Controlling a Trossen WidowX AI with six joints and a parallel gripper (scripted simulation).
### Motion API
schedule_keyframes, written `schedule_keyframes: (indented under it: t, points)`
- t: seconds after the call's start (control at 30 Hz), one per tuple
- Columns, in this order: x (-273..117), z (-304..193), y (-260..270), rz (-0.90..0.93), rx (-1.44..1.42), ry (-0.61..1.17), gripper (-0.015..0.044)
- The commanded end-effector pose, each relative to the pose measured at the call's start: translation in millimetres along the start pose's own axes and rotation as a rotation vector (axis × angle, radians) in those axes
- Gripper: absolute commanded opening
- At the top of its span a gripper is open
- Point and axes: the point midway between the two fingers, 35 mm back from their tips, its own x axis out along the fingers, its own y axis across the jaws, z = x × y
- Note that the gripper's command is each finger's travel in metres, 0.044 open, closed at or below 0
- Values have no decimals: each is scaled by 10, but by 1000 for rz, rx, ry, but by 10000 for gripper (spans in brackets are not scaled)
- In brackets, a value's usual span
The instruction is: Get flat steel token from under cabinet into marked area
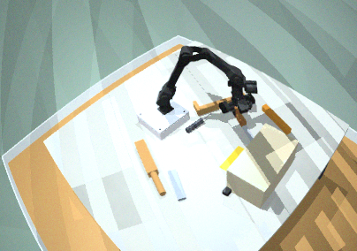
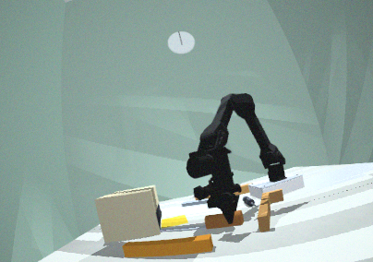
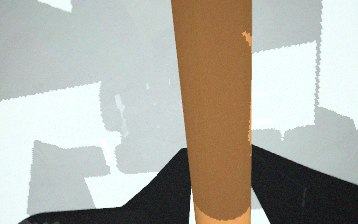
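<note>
My gripper (image 1: 240,112) (image 2: 230,221) (image 3: 214,152) is shut on the orange-brown handle of a tool. The handle (image 1: 241,118) (image 2: 213,221) (image 3: 217,90) runs between both fingers in the wrist view. A thin pale blade (image 1: 249,132) (image 2: 180,228) extends from it towards the cabinet; I cannot tell whether the tool touches the table. The cream cabinet (image 1: 247,185) (image 2: 129,217) stands beyond the tool. A yellow marked area (image 1: 231,158) (image 2: 174,221) lies in front of it. The steel token and the vent slots cannot be made out.
An orange bar (image 1: 277,119) (image 2: 168,247) lies beside the tool, near the cabinet. An orange angled piece (image 1: 205,108) (image 2: 264,218) is close to the gripper's other side. A dark cylinder (image 1: 194,125) (image 2: 249,201), an orange paddle (image 1: 146,159), a blue-grey strip (image 1: 177,186) and a small black block (image 1: 226,191) are also there.
</note>
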Motion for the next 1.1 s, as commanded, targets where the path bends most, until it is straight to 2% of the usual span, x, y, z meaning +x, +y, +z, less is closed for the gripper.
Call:
schedule_keyframes:
  t: [0.0,1.07]
  points:
    - [-1,80,3,0,0,0,0]
    - [-9,647,1,0,-1,-5,0]
